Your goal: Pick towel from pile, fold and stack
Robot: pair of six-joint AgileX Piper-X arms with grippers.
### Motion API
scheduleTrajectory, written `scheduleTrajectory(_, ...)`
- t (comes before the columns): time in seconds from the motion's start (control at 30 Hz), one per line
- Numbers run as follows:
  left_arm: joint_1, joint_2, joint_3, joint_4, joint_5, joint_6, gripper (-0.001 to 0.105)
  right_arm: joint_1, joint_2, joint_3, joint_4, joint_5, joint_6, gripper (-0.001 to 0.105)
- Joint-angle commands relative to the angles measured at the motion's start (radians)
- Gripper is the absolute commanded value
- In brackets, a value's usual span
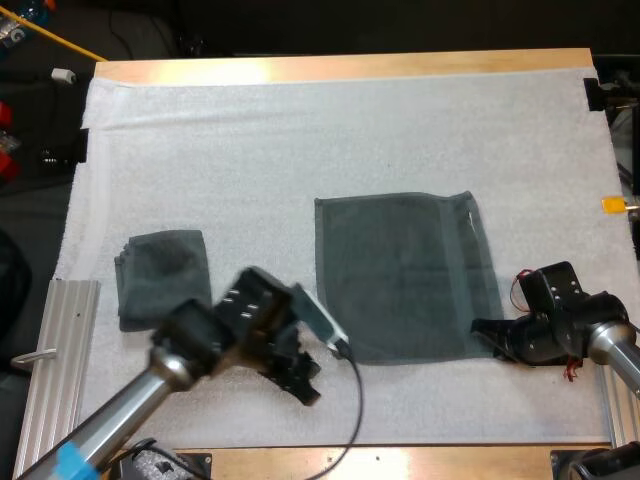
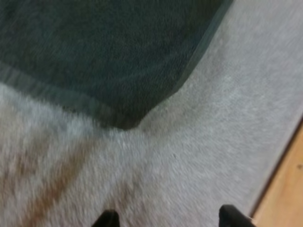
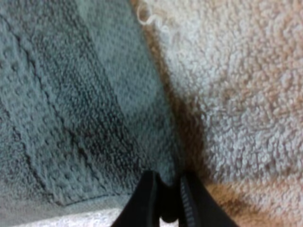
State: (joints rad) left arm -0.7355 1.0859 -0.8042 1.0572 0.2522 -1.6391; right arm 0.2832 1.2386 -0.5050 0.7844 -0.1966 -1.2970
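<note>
A dark grey-green spread towel (image 1: 400,275) lies flat on the white mat (image 1: 250,140), a little right of the middle, with its edges almost parallel to the edges of the wooden surface (image 1: 300,68). On its far right edge there is a small pale strip (image 1: 468,214), possibly a label, but it is too small to read. The right pincer (image 1: 482,328) is low at the near right corner of this towel. In the right wrist view the right pincer (image 3: 165,203) is narrow, and its two black fingers (image 3: 142,203) press from both sides on the hem of the towel (image 3: 71,104), with the mat (image 3: 246,94) just beside it. The left pincer (image 1: 303,383) is over the bare mat, near the near left corner of the spread towel but apart from it. In the left wrist view the left pincer (image 2: 168,220) is wide, its fingertips (image 2: 108,219) stand well apart and hold nothing, and the rounded corner of the towel (image 2: 104,61) lies beyond them. A folded towel (image 1: 163,275) rests on the left part of the mat, well apart from the spread one. A ribbed metal rail (image 1: 50,350) lies at the near left edge of the mat.
</note>
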Motion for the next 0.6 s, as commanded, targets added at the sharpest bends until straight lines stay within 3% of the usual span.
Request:
scheduleTrajectory(0.0,-0.031,0.018,-0.001,-0.036,-0.062,0.009,0.044,0.001,-0.009,0.002,0.015,-0.010,-0.009,0.000)
scheduleTrajectory(0.2,-0.131,0.145,-0.001,-0.159,-0.110,-0.039,0.044,0.001,-0.009,0.002,0.015,-0.010,-0.009,0.000)
scheduleTrajectory(0.33,-0.137,0.244,-0.001,-0.219,-0.118,-0.092,0.044,0.001,-0.009,0.002,0.016,-0.010,-0.009,0.000)
scheduleTrajectory(0.57,-0.137,0.378,-0.001,-0.277,-0.123,-0.092,0.044,0.001,-0.009,0.002,0.016,-0.010,-0.009,0.000)
